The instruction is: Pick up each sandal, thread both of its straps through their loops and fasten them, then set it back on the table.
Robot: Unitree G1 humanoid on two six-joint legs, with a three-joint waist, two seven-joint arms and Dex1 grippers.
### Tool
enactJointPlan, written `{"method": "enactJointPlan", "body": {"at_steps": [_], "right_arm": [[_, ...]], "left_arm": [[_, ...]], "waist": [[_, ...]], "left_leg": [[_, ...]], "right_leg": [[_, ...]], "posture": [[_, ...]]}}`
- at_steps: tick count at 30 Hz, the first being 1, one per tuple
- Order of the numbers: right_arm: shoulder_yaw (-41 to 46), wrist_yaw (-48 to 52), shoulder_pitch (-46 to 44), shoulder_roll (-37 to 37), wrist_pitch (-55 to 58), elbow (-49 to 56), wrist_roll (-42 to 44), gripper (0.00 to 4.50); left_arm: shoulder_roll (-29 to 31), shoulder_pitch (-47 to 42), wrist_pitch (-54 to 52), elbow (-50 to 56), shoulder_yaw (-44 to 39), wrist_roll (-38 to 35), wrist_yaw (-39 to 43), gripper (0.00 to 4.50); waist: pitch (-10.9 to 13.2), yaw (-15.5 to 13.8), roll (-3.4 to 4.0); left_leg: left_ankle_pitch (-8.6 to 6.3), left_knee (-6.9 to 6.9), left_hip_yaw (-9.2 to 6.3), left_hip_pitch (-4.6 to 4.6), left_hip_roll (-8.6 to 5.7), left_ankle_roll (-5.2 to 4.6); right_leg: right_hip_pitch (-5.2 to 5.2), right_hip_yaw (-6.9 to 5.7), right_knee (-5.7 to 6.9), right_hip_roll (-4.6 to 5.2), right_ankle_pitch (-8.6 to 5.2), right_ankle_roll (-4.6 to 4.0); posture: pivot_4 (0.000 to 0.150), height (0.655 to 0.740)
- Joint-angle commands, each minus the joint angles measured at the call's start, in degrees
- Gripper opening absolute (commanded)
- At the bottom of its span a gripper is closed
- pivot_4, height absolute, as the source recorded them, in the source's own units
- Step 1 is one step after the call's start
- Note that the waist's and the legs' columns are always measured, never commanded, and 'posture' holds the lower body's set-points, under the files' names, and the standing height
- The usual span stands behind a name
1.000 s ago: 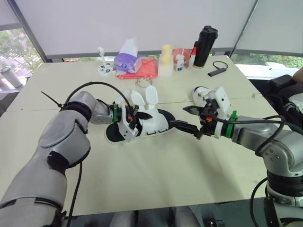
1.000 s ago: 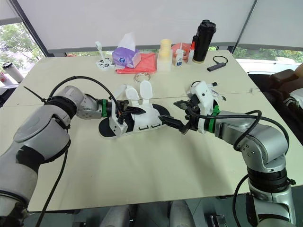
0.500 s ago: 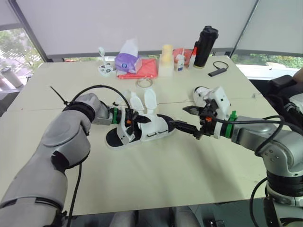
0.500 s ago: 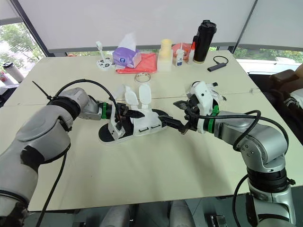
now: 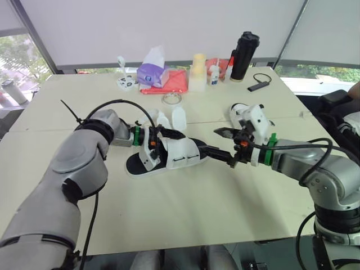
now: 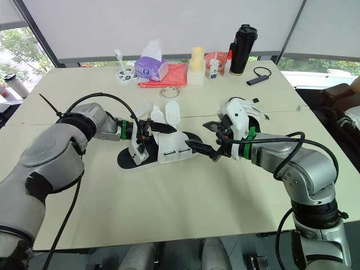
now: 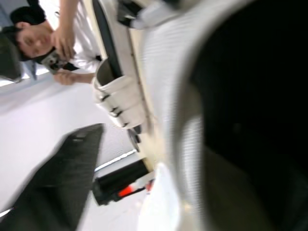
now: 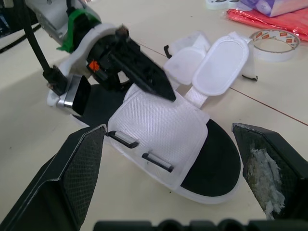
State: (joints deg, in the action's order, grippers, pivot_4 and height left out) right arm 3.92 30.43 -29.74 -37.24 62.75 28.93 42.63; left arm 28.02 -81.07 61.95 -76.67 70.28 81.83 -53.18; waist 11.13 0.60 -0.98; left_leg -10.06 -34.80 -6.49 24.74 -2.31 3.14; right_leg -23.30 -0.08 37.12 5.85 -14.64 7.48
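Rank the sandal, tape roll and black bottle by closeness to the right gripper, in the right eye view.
1. The sandal, directly in front of the right gripper, toward the robot's left.
2. The tape roll, mid-table beyond it.
3. The black bottle, at the far edge.

Two white fabric sandals (image 5: 174, 153) are being counted here, plus one tall black bottle (image 5: 243, 55) and one clear tape roll (image 5: 171, 99).

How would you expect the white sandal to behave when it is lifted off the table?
The sandal probably feels light: thin mesh upper on a slim black sole. Its two unfastened straps stand loose, so they will likely flop about. The flat sole should not roll, though the soft upper may bend under a grip.
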Motion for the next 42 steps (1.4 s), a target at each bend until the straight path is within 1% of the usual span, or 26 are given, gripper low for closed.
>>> {"method": "enactJointPlan", "body": {"at_steps": [1,4,8,10,13,15,20,21,22,24,27,29,30,31,32,33,34,35,36,37,38,40,42], "right_arm": [[-0.6,0.9,-0.7,-1.0,-2.1,1.0,-1.2,4.5],[-2.8,2.1,-0.2,-2.2,-3.4,0.6,-3.2,4.5],[-7.0,4.4,-0.1,-3.7,-6.6,-1.3,-7.1,4.5],[-9.0,5.4,-0.4,-3.4,-8.0,-3.4,-8.9,4.5],[-14.2,7.1,-1.2,-4.2,-11.0,-7.4,-14.2,4.5],[-16.4,7.8,-1.9,-3.7,-12.2,-10.1,-16.4,4.5],[-18.5,9.9,-2.9,-1.8,-14.3,-13.7,-19.0,4.5],[-19.0,10.3,-2.9,-1.7,-15.0,-14.0,-19.8,4.5],[-19.3,10.7,-3.0,-1.6,-15.4,-14.3,-20.4,4.5],[-19.8,11.4,-3.4,-1.5,-16.1,-14.6,-21.5,4.5],[-19.4,12.1,-3.4,-1.4,-16.0,-14.3,-22.0,4.5],[-19.2,12.4,-3.5,-1.1,-16.1,-14.3,-22.4,4.5],[-19.2,12.6,-3.6,-1.0,-16.2,-14.6,-22.6,4.5],[-19.2,12.8,-3.7,-0.8,-16.4,-15.0,-22.9,4.5],[-19.2,12.9,-3.8,-0.7,-16.6,-15.4,-23.2,4.5],[-19.4,13.0,-3.8,-0.6,-16.9,-15.9,-23.7,4.5],[-19.5,13.1,-3.8,-0.5,-17.3,-16.3,-24.1,4.5],[-19.5,13.3,-3.9,-0.4,-17.5,-16.7,-24.4,4.5],[-19.5,13.5,-3.9,-0.3,-17.7,-16.9,-24.6,4.5],[-19.5,13.7,-3.9,-0.1,-17.8,-17.2,-24.8,4.5],[-19.4,13.9,-4.0,0.0,-18.0,-17.4,-25.0,4.5],[-19.5,14.3,-4.1,0.5,-18.4,-18.2,-25.2,4.5],[-19.9,14.8,-4.3,1.1,-19.5,-19.5,-25.7,4.5]], "left_arm": [[2.0,-1.8,0.8,0.1,0.8,0.7,-1.9,4.47],[3.3,-2.3,2.4,0.4,1.2,0.7,-2.2,4.47],[5.7,-2.8,4.9,0.2,-0.1,-0.6,0.3,4.47],[7.1,-2.8,6.2,0.3,-1.0,-1.5,1.6,4.47],[9.0,-2.4,8.1,0.0,-3.5,-4.3,5.0,4.47],[10.3,-1.9,9.3,-0.3,-6.0,-7.0,8.3,4.47],[12.5,0.7,13.3,-2.0,-15.8,-18.6,23.7,4.47],[12.6,1.8,14.4,-3.3,-18.9,-22.6,29.2,4.47],[12.4,3.5,16.0,-5.4,-23.7,-28.0,35.8,4.47],[11.8,7.3,18.3,-10.8,-34.5,-38.3,51.8,4.47],[9.8,11.0,16.2,-14.0,-49.6,-51.3,76.2,4.47],[7.5,13.7,11.8,-12.8,-60.0,-61.9,92.8,4.47],[6.6,17.7,5.4,-5.9,-63.0,-70.3,102.3,4.47],[6.4,22.6,-2.2,3.8,-64.4,-78.1,109.1,4.23],[6.7,28.2,-10.9,15.3,-65.0,-85.1,114.0,3.94],[7.7,33.7,-19.6,26.8,-65.0,-90.4,116.7,3.57],[8.9,38.6,-27.7,36.7,-65.2,-93.9,117.6,3.09],[10.2,43.0,-35.2,45.5,-65.5,-96.5,117.6,2.66],[11.2,46.2,-40.9,52.0,-66.0,-98.1,117.1,2.06],[12.6,50.1,-47.1,59.0,-66.3,-100.0,116.8,1.57],[13.6,52.8,-51.6,64.0,-66.7,-101.3,116.4,1.0],[15.9,58.7,-60.6,73.5,-67.2,-104.0,115.6,0.03],[17.9,64.8,-68.2,82.1,-68.2,-107.7,115.3,0.03]], "waist": [[0.0,0.1,0.0],[0.0,0.0,0.0],[0.0,0.1,0.0],[0.0,0.1,0.0],[0.0,0.1,-0.01],[0.0,0.0,-0.01],[0.0,0.1,-0.01],[0.0,0.1,-0.01],[0.0,0.2,0.0],[0.0,0.4,0.02],[0.0,0.5,0.02],[0.0,0.2,0.02],[0.0,0.1,0.02],[0.0,0.2,0.05],[0.0,0.6,0.06],[0.0,0.8,0.07],[0.0,1.3,0.08],[0.0,1.7,0.08],[0.0,1.9,0.08],[0.0,2.0,0.08],[0.0,2.0,0.08],[0.0,1.9,0.12],[0.0,1.9,0.18]], "left_leg": [[0.0,-0.01,0.0,0.0,0.0,0.0],[0.0,-0.02,0.0,0.01,0.0,0.0],[0.0,-0.07,0.0,0.06,0.0,0.0],[0.0,-0.08,0.0,0.07,0.0,0.0],[0.0,-0.1,0.0,0.08,0.0,0.0],[0.0,-0.13,0.0,0.11,0.0,0.0],[0.0,-0.2,0.0,0.18,-0.01,0.0],[0.0,-0.21,0.0,0.18,-0.01,-0.01],[0.0,-0.2,-0.01,0.18,-0.01,-0.01],[-0.01,-0.2,0.01,0.18,-0.01,-0.01],[-0.01,-0.2,0.02,0.18,0.0,-0.02],[-0.01,-0.21,0.01,0.19,0.0,-0.02],[-0.01,-0.25,-0.02,0.2,0.0,-0.02],[-0.01,-0.29,-0.03,0.21,0.0,-0.02],[-0.01,-0.3,-0.03,0.21,0.0,-0.02],[-0.01,-0.27,-0.02,0.21,0.04,-0.02],[-0.01,-0.27,-0.03,0.21,0.06,-0.02],[-0.01,-0.21,-0.06,0.21,0.08,-0.02],[-0.01,-0.2,-0.1,0.21,0.1,-0.02],[-0.01,-0.18,-0.12,0.21,0.09,-0.02],[-0.01,-0.19,-0.13,0.21,0.08,-0.03],[-0.01,-0.19,-0.14,0.12,0.12,-0.03],[-0.03,-0.14,-0.11,-0.06,0.14,-0.05]], "right_leg": [[0.0,0.0,0.01,0.0,0.0,0.0],[-0.01,0.0,0.02,0.0,0.0,-0.01],[-0.03,0.0,0.02,0.0,0.0,-0.01],[-0.03,0.0,0.02,0.0,0.0,0.0],[-0.03,0.0,0.02,0.0,0.0,0.0],[-0.04,0.0,0.03,0.0,0.01,-0.01],[-0.08,-0.01,0.04,0.0,0.03,-0.04],[-0.08,-0.01,0.04,0.0,0.03,-0.04],[-0.08,-0.01,0.04,0.0,0.03,-0.04],[-0.08,-0.01,0.03,0.0,0.04,-0.06],[-0.13,-0.01,0.08,-0.01,0.05,-0.08],[-0.12,-0.01,0.08,-0.01,0.06,-0.1],[-0.1,-0.03,0.06,-0.01,0.06,-0.1],[-0.06,-0.04,0.06,-0.01,0.06,-0.1],[-0.05,-0.02,0.05,0.03,0.07,-0.11],[-0.05,0.04,0.05,0.05,0.08,-0.12],[-0.08,0.04,0.08,0.05,0.08,-0.13],[-0.12,0.05,0.09,0.04,0.11,-0.18],[-0.14,0.05,0.12,0.03,0.11,-0.18],[-0.17,0.05,0.15,0.01,0.1,-0.19],[-0.19,0.04,0.19,-0.04,0.1,-0.2],[-0.14,0.04,0.22,-0.08,0.12,-0.24],[0.03,0.05,0.16,-0.09,0.11,-0.28]], "posture": [[0.15,0.74],[0.15,0.74],[0.15,0.74],[0.15,0.74],[0.15,0.74],[0.15,0.74],[0.15,0.74],[0.15,0.74],[0.15,0.74],[0.15,0.74],[0.15,0.74],[0.15,0.74],[0.15,0.74],[0.15,0.74],[0.15,0.74],[0.15,0.74],[0.15,0.74],[0.15,0.74],[0.15,0.74],[0.15,0.74],[0.15,0.74],[0.15,0.74],[0.15,0.74]]}}
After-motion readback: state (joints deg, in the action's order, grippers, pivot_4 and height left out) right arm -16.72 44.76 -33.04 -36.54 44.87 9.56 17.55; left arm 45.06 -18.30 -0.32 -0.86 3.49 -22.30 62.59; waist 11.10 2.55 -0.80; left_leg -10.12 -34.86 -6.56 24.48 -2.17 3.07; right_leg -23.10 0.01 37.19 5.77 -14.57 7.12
